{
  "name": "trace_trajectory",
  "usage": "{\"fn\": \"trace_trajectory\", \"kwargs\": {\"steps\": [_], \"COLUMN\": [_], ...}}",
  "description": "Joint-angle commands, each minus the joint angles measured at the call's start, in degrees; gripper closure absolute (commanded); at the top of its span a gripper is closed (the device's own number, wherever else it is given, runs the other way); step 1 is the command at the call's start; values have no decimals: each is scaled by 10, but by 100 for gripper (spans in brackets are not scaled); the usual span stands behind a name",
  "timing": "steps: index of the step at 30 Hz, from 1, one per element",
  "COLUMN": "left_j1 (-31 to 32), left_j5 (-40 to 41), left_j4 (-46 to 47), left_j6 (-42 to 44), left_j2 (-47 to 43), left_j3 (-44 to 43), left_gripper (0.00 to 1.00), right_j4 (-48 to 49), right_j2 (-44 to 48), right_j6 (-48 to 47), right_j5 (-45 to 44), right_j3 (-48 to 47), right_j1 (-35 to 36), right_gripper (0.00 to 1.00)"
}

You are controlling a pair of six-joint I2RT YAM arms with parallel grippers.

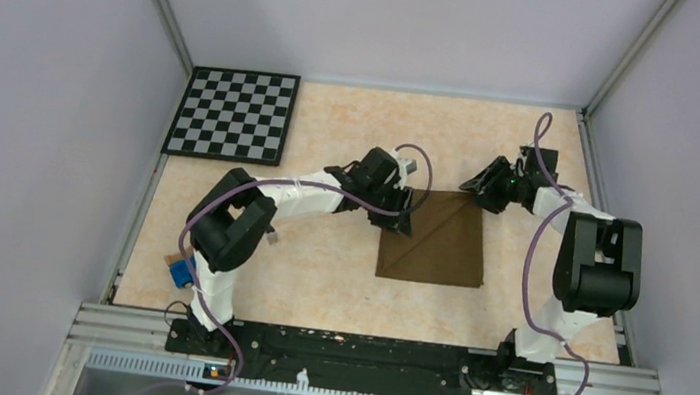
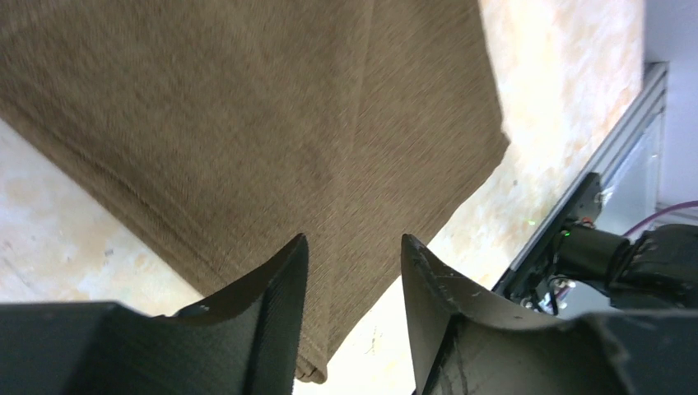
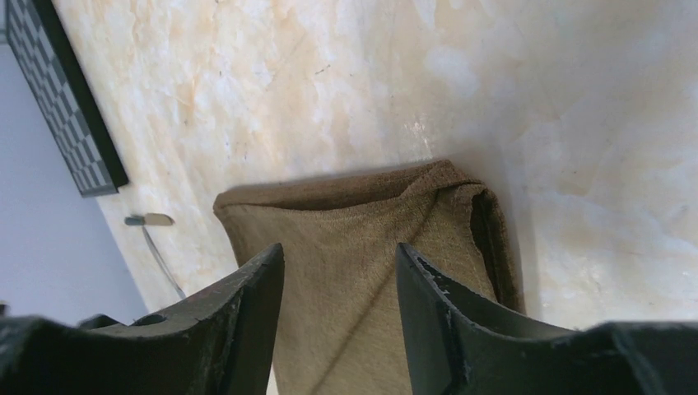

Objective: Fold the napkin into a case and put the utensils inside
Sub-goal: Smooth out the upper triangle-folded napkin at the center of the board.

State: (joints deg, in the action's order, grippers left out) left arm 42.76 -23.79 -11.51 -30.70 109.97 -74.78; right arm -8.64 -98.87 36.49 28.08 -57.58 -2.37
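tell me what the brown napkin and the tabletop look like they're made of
The napkin: soft woven cloth, matte; fine weave lines show and its folded edges are rounded. The tabletop: smooth, pale marbled beige, perhaps laminate or stone-look; can't tell which.

Even, soft light, probably overhead; shadows faint. Left wrist view motion-blurred, napkin (image 2: 247, 123) weave smeared. Table (image 3: 576, 123) washed pale near right wrist.

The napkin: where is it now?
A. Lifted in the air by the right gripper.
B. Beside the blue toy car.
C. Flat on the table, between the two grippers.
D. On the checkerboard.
C: the top view shows the napkin flat on the table, the left gripper at its left edge and the right gripper by its far right corner, well apart from the checkerboard.
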Motion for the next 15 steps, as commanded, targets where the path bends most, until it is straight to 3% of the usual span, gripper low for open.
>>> {"fn": "trace_trajectory", "kwargs": {"steps": [1, 7, 15], "left_j1": [13, 38, 57], "left_j5": [40, 85, 132], "left_j4": [-7, -25, -41], "left_j6": [18, 27, 18], "left_j2": [-26, -55, -105], "left_j3": [34, 60, 106], "left_gripper": [57, 58, 54], "right_j4": [57, 60, 74], "right_j2": [3, -14, -40], "right_j6": [44, 23, 21], "right_j5": [-13, -28, -24], "right_j3": [30, 35, 36], "right_j1": [3, 2, -8], "right_gripper": [54, 66, 67]}}
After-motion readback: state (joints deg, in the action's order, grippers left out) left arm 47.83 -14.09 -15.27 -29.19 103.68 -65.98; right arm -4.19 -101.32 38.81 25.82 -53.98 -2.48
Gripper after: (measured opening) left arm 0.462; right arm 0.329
